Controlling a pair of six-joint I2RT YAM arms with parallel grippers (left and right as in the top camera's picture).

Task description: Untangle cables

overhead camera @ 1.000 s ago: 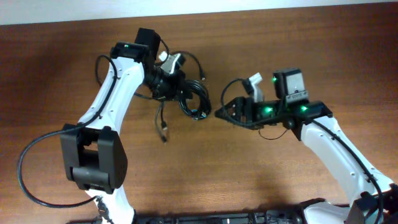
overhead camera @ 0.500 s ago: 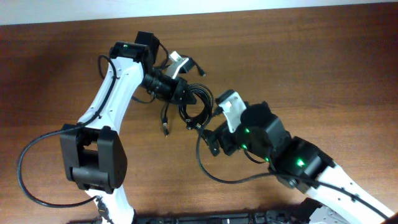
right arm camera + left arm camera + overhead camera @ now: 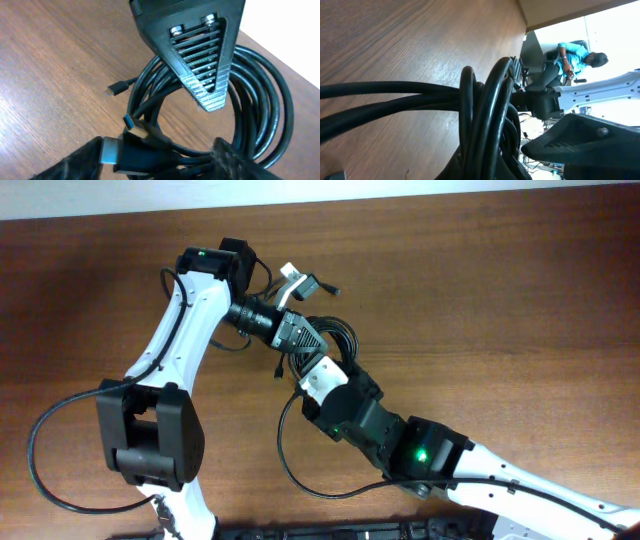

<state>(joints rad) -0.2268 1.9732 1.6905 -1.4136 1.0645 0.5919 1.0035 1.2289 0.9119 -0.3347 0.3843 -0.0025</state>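
The cables (image 3: 338, 338) are a coil of thin black cords held well above the wooden table (image 3: 480, 290). My left gripper (image 3: 300, 336) is shut on the coil; in the left wrist view the loops (image 3: 485, 115) run down between its jaws (image 3: 485, 172). My right gripper (image 3: 306, 360) is open right at the coil's lower left side. In the right wrist view its fingers (image 3: 160, 162) straddle a wide silver-tipped plug (image 3: 114, 152) and several cords. A blue-tipped plug (image 3: 131, 121) and a small plug (image 3: 114, 90) lie beside the coil (image 3: 260, 105). The left gripper's finger (image 3: 202, 55) is above it.
The right arm's body (image 3: 400, 440) stretches from the bottom right across the front of the table. The left arm (image 3: 185, 320) comes up along the left side, with its thick black hose (image 3: 45, 450) looping at the lower left.
The right arm has swung from the right side leftward and down until its gripper reached the coil. The left gripper has carried the coil slightly to the right.
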